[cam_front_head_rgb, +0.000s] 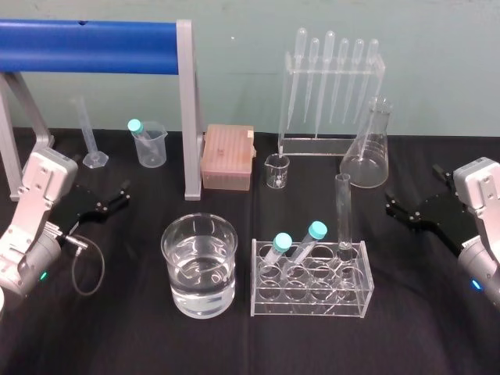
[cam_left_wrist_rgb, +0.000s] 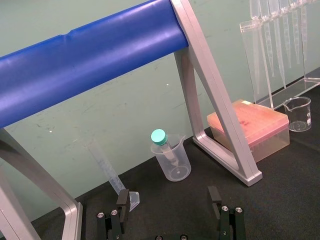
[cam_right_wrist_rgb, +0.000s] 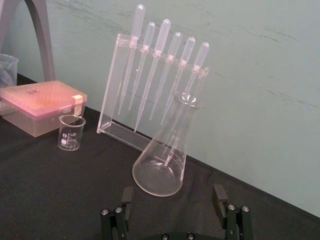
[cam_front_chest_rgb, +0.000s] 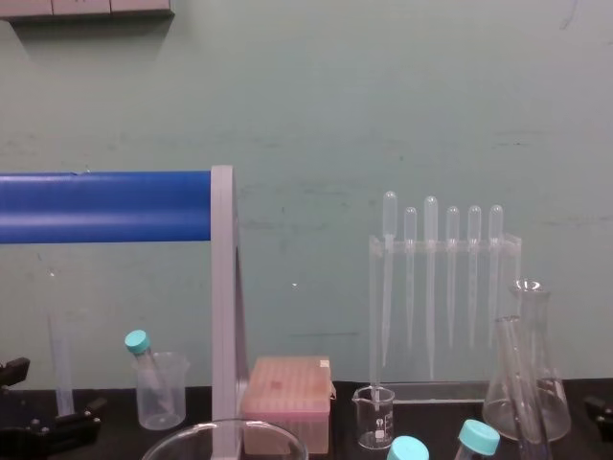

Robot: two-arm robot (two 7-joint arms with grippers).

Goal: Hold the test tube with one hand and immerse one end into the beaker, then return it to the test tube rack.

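- Nearest you, the beaker (cam_front_head_rgb: 198, 266) stands on the black tabletop (cam_front_head_rgb: 117, 336), partly filled with clear liquid.
- Just beside it, on its right, your clear test tube rack (cam_front_head_rgb: 308, 306) carries the test tube (cam_front_head_rgb: 343, 215), upright in a back hole near the right end.
- Two teal-capped tubes (cam_front_head_rgb: 295, 241) lean in the same rack, left of the test tube.
- Your left tool (cam_front_head_rgb: 109, 201) is at the tabletop's left side, fingers spread wide, holding nothing, well apart from the beaker.
- Your right tool (cam_front_head_rgb: 414, 191) is right of the rack, fingers wide too, empty, near the Erlenmeyer flask (cam_front_head_rgb: 367, 148).
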